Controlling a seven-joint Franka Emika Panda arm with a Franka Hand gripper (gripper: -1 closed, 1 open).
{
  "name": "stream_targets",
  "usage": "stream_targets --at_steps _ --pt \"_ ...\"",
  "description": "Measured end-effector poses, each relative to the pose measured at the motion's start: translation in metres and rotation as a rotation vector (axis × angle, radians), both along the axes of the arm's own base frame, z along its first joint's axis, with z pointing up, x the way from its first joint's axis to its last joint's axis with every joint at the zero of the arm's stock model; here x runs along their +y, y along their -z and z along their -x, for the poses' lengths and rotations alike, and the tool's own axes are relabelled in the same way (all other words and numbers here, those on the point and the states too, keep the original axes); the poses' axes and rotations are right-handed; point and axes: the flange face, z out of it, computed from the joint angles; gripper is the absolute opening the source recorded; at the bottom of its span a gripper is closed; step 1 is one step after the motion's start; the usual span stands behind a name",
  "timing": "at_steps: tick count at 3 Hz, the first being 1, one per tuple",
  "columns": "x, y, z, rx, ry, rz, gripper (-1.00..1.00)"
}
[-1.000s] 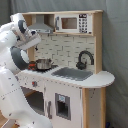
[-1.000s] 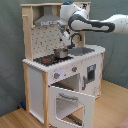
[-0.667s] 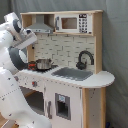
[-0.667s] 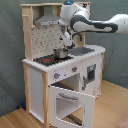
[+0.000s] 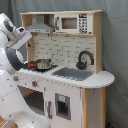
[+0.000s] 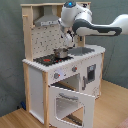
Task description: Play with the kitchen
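Note:
The kitchen (image 5: 95,80) is a tall toy of pale wood and white panels, seen in both exterior views. It has a grey hood (image 5: 39,25), a black faucet (image 5: 84,59) over a grey sink (image 5: 72,73), and a red-ringed stovetop (image 6: 47,60). A small metal pot (image 6: 61,52) stands on the stovetop. The windowed oven door (image 6: 70,102) hangs open. My gripper (image 6: 67,36) hovers higher than the pot and in front of it, under the hood's edge, and is apart from the pot. In the first exterior view the gripper (image 5: 23,38) shows at the left, beside the hood.
A toy microwave (image 5: 75,22) sits on the top shelf. The white tile-patterned back (image 6: 42,42) rises behind the stove. My white arm (image 6: 102,27) reaches in from the second exterior view's right. A grey curtain (image 6: 10,60) hangs behind, over a wooden floor (image 6: 15,120).
The gripper has shifted slightly up and toward the second exterior view's right, a little farther from the pot. The pot and oven door have not moved.

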Motion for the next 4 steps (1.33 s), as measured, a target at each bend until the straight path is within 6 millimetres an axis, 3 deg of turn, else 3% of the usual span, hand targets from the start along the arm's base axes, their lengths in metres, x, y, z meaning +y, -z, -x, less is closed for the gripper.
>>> stream_targets --at_steps 2,4 --pt "0.015 -0.01 0.035 -0.109 -0.02 0.19 1.0" --pt "0.032 -0.016 0.082 -0.195 -0.012 0.355 1.0"
